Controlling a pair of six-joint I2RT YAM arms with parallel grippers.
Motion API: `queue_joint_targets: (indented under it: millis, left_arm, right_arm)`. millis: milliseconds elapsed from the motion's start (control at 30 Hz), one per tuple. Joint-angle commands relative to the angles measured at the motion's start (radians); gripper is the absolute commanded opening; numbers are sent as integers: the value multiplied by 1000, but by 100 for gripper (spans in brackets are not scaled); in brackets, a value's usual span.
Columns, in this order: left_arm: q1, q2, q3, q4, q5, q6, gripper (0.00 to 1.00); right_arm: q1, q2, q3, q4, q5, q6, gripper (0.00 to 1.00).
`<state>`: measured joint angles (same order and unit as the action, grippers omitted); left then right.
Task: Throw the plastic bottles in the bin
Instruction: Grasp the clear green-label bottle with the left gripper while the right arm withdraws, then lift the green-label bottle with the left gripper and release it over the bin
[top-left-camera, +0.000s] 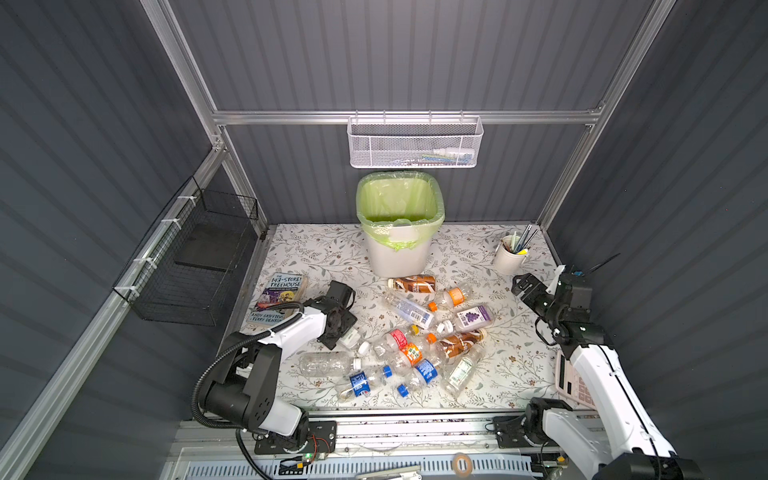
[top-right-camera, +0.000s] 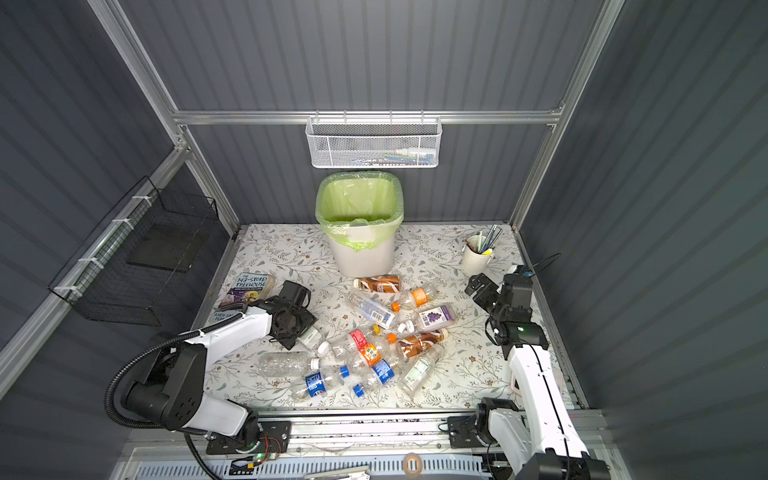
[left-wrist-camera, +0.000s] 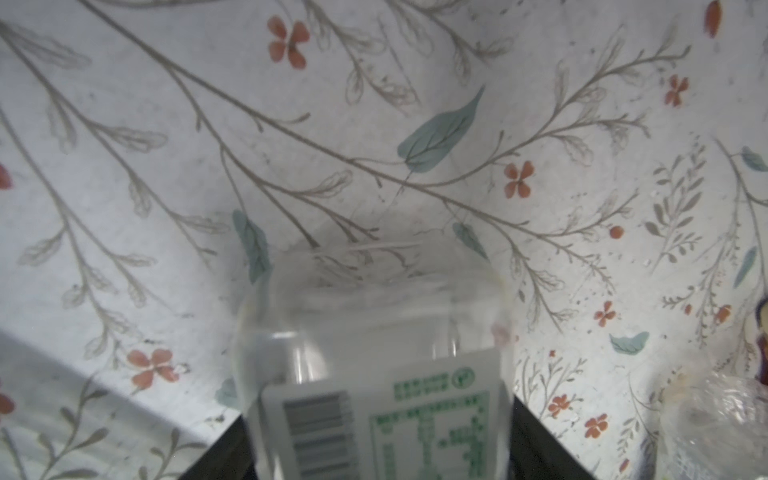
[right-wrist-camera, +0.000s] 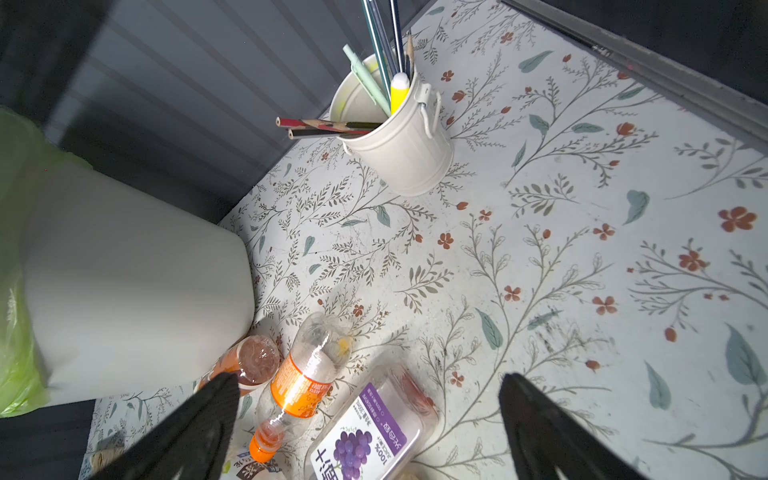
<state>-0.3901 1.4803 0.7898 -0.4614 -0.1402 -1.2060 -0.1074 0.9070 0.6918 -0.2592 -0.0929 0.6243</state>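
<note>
Several plastic bottles (top-left-camera: 415, 345) lie in a loose pile mid-table in both top views, in front of the bin (top-left-camera: 399, 253), a white wastebasket with a light green bag. My left gripper (left-wrist-camera: 376, 415) is low at the pile's left edge. Its black fingers (left-wrist-camera: 224, 449) press both sides of a clear bottle with a white, green-printed label (left-wrist-camera: 415, 415), also seen as a small clear bottle (top-right-camera: 309, 334) in a top view. My right gripper (right-wrist-camera: 368, 380) hangs open above the table on the right, over a purple grape-label bottle (right-wrist-camera: 365, 436) and an orange-label bottle (right-wrist-camera: 303, 382).
A white cup of pens (top-left-camera: 510, 255) stands at the back right. A book (top-left-camera: 280, 291) lies at the left edge and a pink calculator (top-left-camera: 571, 382) under the right arm. A white mesh basket (top-left-camera: 411, 145) hangs on the back wall, a black wire basket (top-left-camera: 195, 266) on the left.
</note>
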Motion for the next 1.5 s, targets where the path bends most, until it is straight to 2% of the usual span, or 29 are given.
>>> queue_joint_targets:
  millis: [0,167,333,400,500,633,700,800,933,1000,1033,1133,1200,1267,1467]
  left_arm:
    - [18,-45,19,47,-2,33,68]
    - [50,-108,20,75,1,62,62]
    - [86,-251,29,126,-52,118,61]
    - [91,-319,47,179,-89,188,60]
    - [92,-393,128,232,-162,361,59]
    - [92,-427,254,302,-217,545,57]
    - [92,-429,293,390,-215,615,55]
    - [92,-379,364,521,-160,694,54]
    - [91,-183,568,601,3,737,51]
    - [82,-49,727,581,94,724,50]
    - [60,39,831,496,117,734,51]
    - [-7,302,1219,163,161,808,66]
    - [-21,386,1347,81,169,802,78]
    - [-23,385,1336,118,150,795,100]
    - [-30,273,1192,250,92,827,100]
  right_arm:
    - [-7,-16,-6,-20,19,-12,99]
    - [-9,-27,0,-32,18,-12,99]
    - [-10,-39,3,-44,24,-10,99]
    - [-9,-44,0,-48,25,-8,99]
    - [-12,-49,-22,-33,-8,1,99]
    - [-14,-58,-49,-35,-34,26,99]
    - [-14,-70,-63,-30,-35,39,99]
    - [-14,-88,-71,-24,-33,51,99]
    - [-14,-106,-65,-14,-34,67,99]
    - [-14,-109,-68,-2,-52,75,99]
    - [-15,-109,-73,6,-71,78,99]
    - [-14,-104,-70,-14,-96,68,99]
    - [-15,-109,-62,-49,-93,52,99]
    - [-17,-124,-61,-75,-82,43,99]
    - [-17,-150,-89,-81,-79,70,99]
